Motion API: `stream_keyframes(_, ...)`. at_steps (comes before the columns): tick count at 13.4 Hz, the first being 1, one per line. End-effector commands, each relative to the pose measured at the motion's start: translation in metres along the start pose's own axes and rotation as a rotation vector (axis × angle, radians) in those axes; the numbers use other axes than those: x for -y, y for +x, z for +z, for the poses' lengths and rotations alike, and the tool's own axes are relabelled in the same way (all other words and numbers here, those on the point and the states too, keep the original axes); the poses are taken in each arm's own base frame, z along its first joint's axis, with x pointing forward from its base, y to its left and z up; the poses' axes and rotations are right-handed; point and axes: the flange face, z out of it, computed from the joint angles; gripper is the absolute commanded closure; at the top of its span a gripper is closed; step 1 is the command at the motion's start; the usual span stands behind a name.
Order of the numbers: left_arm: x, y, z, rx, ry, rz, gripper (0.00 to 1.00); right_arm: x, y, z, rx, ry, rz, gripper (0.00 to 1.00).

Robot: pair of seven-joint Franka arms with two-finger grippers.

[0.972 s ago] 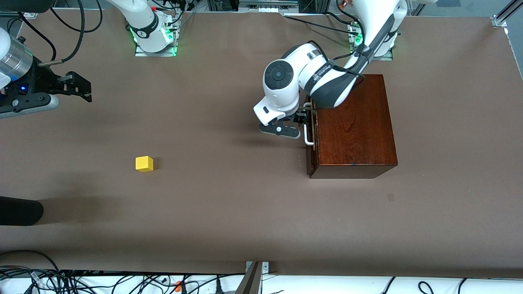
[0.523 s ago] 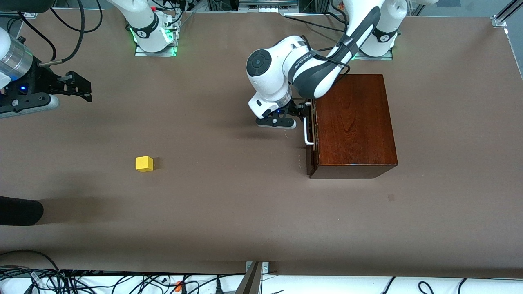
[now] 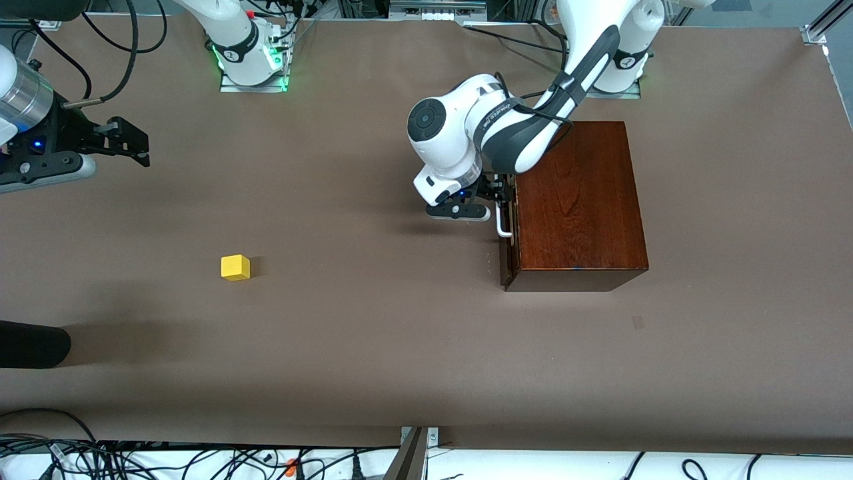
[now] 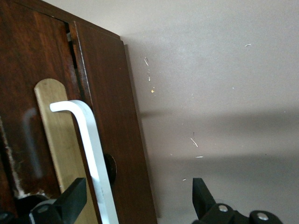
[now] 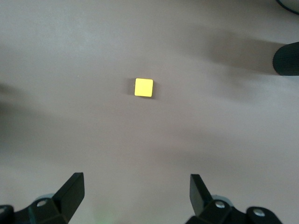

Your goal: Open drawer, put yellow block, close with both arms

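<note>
Near the front camera, a yellow block [image 3: 235, 267] sits alone at eight o'clock on the table. The left gripper [image 3: 498, 200] has jaws apart around the shut drawer's handle [image 3: 503, 223]. The right gripper [image 3: 133, 143] waits, jaws wide, empty.

SITE: robotics lab | EVIDENCE: two white jointed arms [image 3: 466, 133] bolted to green-lit bases [image 3: 253, 67] | bench [image 3: 373, 347] covered in plain brown sheet | aluminium framing [image 3: 816, 30] at bench corner | loose cable bundles [image 3: 133, 457] along bench edges
</note>
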Motion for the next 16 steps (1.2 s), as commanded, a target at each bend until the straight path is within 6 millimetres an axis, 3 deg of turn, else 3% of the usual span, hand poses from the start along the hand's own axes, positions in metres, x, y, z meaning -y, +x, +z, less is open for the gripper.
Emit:
stream_keyframes(1,-0.006,0.002,0.010,-0.023,0.001,-0.004,0.00,-0.002,0.000,-0.006,0.006,-0.012,-0.014,0.00)
stream_keyframes(5,-0.016,-0.001,0.021,-0.012,0.001,0.014,0.00,-0.002,0.000,-0.006,0.006,-0.012,-0.014,0.00)
stream_keyframes(9,-0.005,0.008,0.013,-0.051,0.024,0.012,0.00,-0.002,0.000,-0.006,0.006,-0.012,-0.014,0.00)
stream_keyframes(16,-0.016,-0.014,0.013,-0.012,0.094,0.019,0.00,-0.002,0.000,-0.006,0.006,-0.012,-0.014,0.00)
